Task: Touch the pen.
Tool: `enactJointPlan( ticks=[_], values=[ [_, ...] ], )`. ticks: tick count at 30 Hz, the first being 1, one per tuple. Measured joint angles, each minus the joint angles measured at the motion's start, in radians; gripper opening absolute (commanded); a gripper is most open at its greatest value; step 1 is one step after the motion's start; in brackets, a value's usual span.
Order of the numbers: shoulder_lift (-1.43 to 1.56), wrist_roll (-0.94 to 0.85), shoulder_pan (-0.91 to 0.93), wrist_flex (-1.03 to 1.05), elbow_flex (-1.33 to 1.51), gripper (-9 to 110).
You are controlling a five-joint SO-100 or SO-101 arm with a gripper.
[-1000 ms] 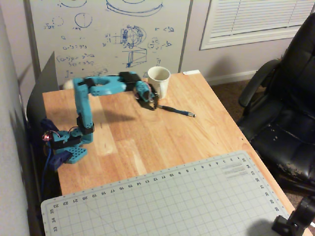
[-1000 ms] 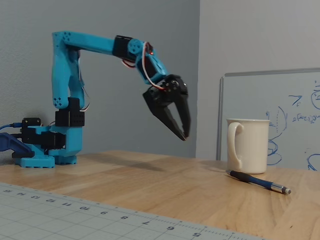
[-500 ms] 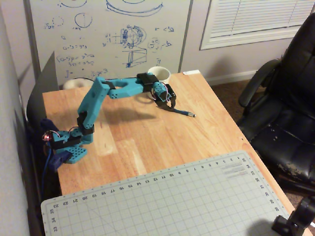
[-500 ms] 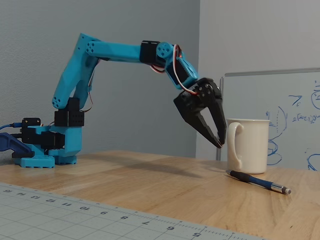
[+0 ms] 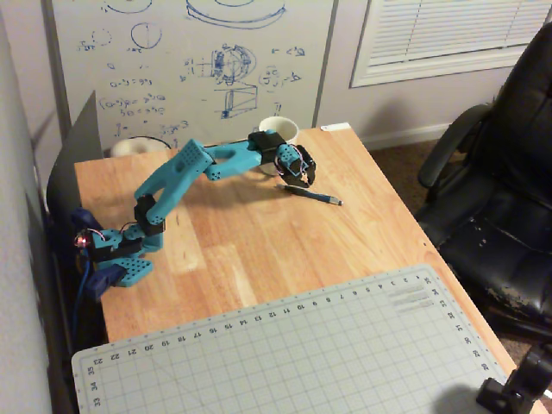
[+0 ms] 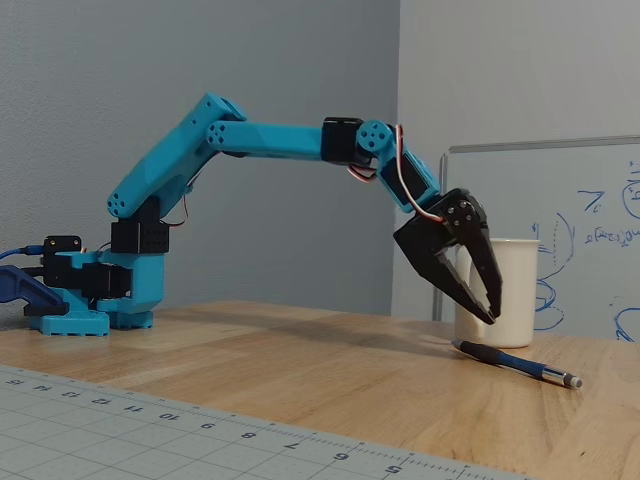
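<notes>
Above pen [image 6: 517, 364] near mug [image 6: 510, 290]: end effector [image 6: 486, 312] slightly parted, empty; whiteboard [image 5: 194, 65] scribbles illegible.

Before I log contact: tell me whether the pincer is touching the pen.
No: in the fixed view the pincer tips hang just above the pen.

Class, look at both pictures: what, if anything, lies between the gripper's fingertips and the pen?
Nothing. In the fixed view the gripper hangs just above the pen, with only a small bare gap between them; the mug stands behind.
</notes>
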Motion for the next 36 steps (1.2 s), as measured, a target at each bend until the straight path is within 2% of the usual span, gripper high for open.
enactJointPlan(
  ticks=[15, 36],
  values=[
    [-0.133, 0.0, -0.011, 0.0, -0.104, 1],
    [-0.138, 0.0, -0.023, 0.0, -0.14, 1]
  ],
)
